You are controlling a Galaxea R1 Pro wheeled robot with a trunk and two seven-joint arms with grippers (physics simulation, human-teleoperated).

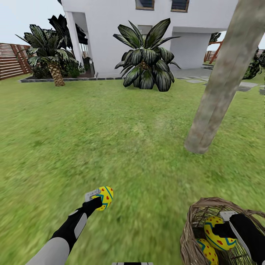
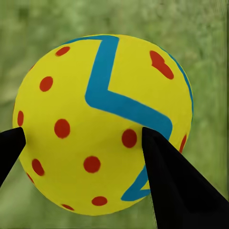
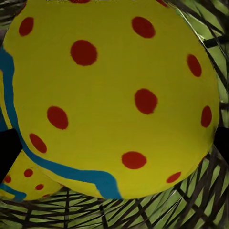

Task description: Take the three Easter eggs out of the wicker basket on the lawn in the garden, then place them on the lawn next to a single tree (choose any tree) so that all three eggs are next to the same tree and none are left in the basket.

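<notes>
My left gripper [image 1: 100,200] is shut on a yellow Easter egg [image 1: 105,197] with a blue zigzag and red dots, held low over the lawn [image 1: 121,140]. In the left wrist view that egg [image 2: 102,124] sits between two black fingers [image 2: 176,186]. The brown wicker basket [image 1: 193,230] stands at the lower right. My right gripper [image 1: 220,231] reaches into it, its fingers against both sides of a second egg [image 1: 215,235] [image 3: 109,95]. A third egg [image 1: 208,253] [image 3: 24,183] lies beneath it. The tree [image 1: 221,84], a thick grey-brown trunk, rises just beyond the basket.
A white house [image 1: 121,33] stands at the back with a spiky dark-leaved plant [image 1: 147,60] in front and a short palm [image 1: 55,62] at the left. A wooden fence [image 1: 13,59] runs along the far left. Paving stones [image 1: 243,86] lie behind the trunk.
</notes>
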